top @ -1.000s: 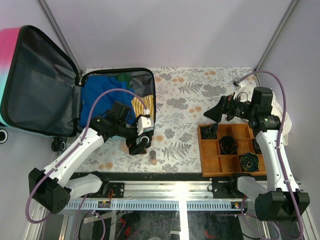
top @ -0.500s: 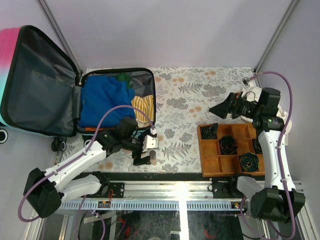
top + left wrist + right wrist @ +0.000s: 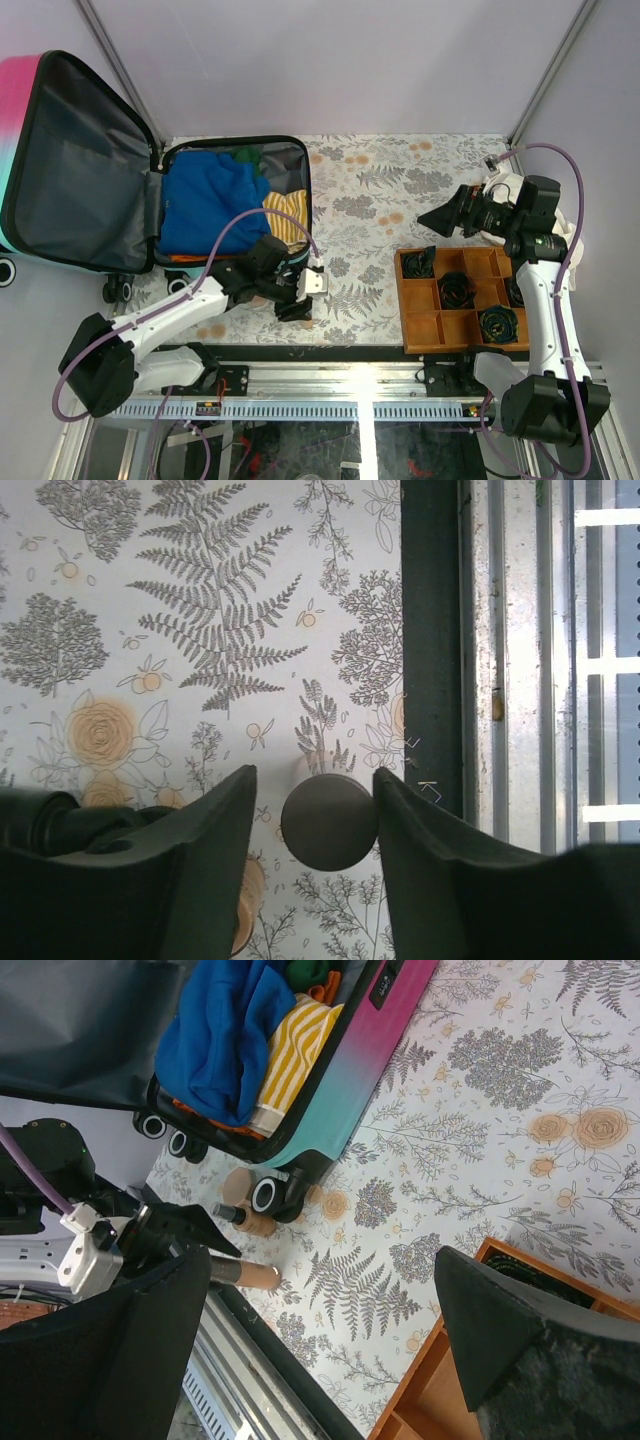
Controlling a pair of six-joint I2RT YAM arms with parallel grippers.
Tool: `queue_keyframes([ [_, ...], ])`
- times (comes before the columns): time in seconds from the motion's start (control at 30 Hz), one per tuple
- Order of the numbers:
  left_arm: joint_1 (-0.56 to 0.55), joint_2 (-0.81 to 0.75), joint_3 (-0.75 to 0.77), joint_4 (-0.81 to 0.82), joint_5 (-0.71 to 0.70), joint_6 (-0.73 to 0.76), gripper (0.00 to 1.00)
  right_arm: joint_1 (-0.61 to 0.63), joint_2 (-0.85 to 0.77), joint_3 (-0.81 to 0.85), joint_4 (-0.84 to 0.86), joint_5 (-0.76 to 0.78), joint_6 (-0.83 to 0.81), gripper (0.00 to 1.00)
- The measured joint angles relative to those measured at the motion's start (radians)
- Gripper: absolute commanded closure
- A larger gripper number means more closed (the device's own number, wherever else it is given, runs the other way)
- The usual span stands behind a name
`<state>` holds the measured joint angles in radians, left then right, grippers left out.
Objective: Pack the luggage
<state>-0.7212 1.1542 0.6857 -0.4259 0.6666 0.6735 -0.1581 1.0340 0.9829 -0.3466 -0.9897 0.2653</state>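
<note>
Floral tabletop (image 3: pixel 380 200), luggage (image 3: pixel 80 170) beyond left hand (image 3: pixel 297 309)

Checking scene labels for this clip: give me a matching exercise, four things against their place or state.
1 luggage
2 wooden tray
3 dark-capped bottle
4 right gripper

a straddled by the left gripper
b open, clothes inside
c wide open, above the table
d holds coiled black cables

Pairs: 1-b, 2-d, 3-a, 4-c

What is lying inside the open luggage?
Inside the luggage lie a blue garment, a yellow striped cloth and a green item at the far edge. Whatever is beneath them is covered, so it cannot be seen.
</note>
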Motion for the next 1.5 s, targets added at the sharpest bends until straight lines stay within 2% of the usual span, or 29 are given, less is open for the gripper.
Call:
queue_keyframes([
  [0.2,-0.015,0.02,0.0,0.008,-0.001,-0.035,0.78,0.0,0.0,0.0,0.001,0.0,0.0,0.0],
  [0.33,-0.018,0.019,0.025,-0.023,0.0,-0.065,0.83,0.0,0.0,0.0,0.001,0.0,0.001,0.0],
  [0.47,-0.019,0.021,0.17,-0.13,0.004,-0.068,0.88,0.0,0.0,0.0,0.002,0.0,0.004,0.0],
  [0.67,-0.019,0.026,0.473,-0.266,-0.031,-0.032,0.89,0.0,0.0,-0.001,0.008,0.0,0.011,0.01],
  [0.87,0.007,0.104,0.711,-0.298,-0.223,0.01,0.89,0.0,0.0,-0.001,0.021,0.0,0.017,0.01],
  [1.0,0.095,0.194,0.789,-0.285,-0.338,0.047,0.89,0.0,0.0,-0.006,0.024,0.0,0.023,0.01],
  [1.2,0.254,0.339,0.817,-0.144,-0.509,0.103,0.9,0.0,-0.003,-0.017,0.036,-0.001,0.03,0.01],
  [1.33,0.3,0.468,0.864,-0.068,-0.59,0.159,0.9,0.0,-0.003,-0.019,0.046,-0.005,0.035,0.01],
  [1.5,0.34,0.682,1.031,-0.021,-0.64,0.198,0.9,0.0,-0.003,-0.023,0.047,-0.008,0.041,0.01],
])
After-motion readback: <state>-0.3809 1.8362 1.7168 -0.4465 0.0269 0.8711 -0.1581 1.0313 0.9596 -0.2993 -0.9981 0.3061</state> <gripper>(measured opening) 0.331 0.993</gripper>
